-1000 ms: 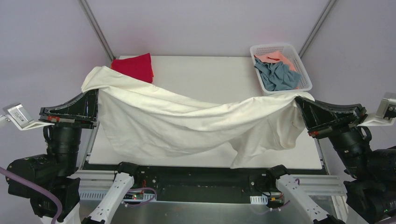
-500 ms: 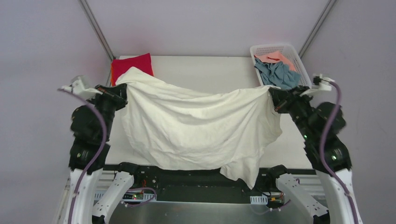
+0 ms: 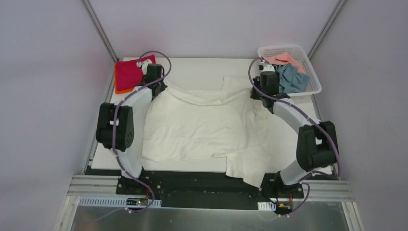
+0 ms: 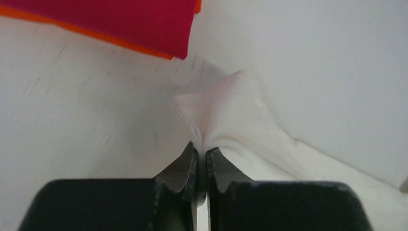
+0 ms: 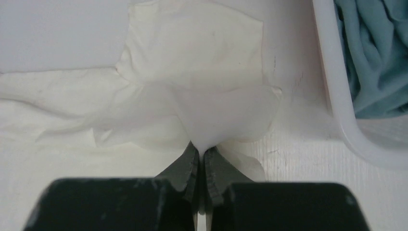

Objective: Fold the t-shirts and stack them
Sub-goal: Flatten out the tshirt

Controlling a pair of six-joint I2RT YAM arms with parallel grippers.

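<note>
The large cream-white t-shirt (image 3: 202, 125) lies spread over the table, and one bottom corner hangs over the near edge. My left gripper (image 4: 202, 149) is shut on a pinch of its far left edge (image 4: 231, 106), low by the table beside the folded shirts. My right gripper (image 5: 202, 150) is shut on a fold of its far right edge (image 5: 192, 57) near the basket. In the top view the left gripper (image 3: 162, 87) and the right gripper (image 3: 256, 94) sit at the shirt's far corners. A folded crimson red shirt (image 3: 127, 73) lies on an orange one (image 3: 118, 89) at the far left.
A white mesh basket (image 3: 313, 88) stands at the far right corner, holding a crumpled grey-blue shirt (image 3: 291, 79) and a salmon pink one (image 3: 281, 58). Its white wall (image 5: 337, 106) runs close to the right of my right gripper. Both arms arch over the table's sides.
Both arms swung from holding the cream-white shirt raised and stretched to reaching far across the table, and the shirt now lies flat on the table. Both grips held.
</note>
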